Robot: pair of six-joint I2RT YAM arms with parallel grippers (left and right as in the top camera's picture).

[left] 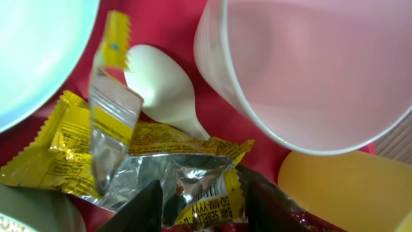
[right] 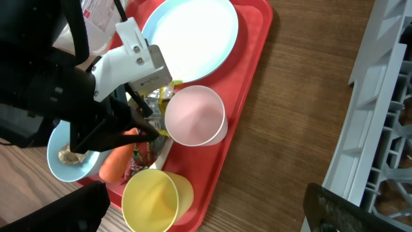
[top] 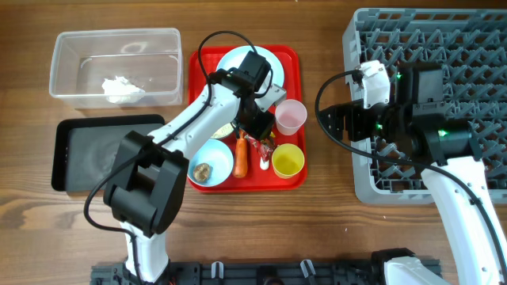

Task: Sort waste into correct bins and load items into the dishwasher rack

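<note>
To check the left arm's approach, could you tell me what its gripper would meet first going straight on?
Most likely the yellow wrapper, crumpled directly ahead of the left gripper between its fingers; the white spoon lies beyond it, though depth is hard to judge.

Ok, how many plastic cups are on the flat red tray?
2: a pink plastic cup at the tray's right edge, a yellow plastic cup beside it. The left arm may hide others.
</note>
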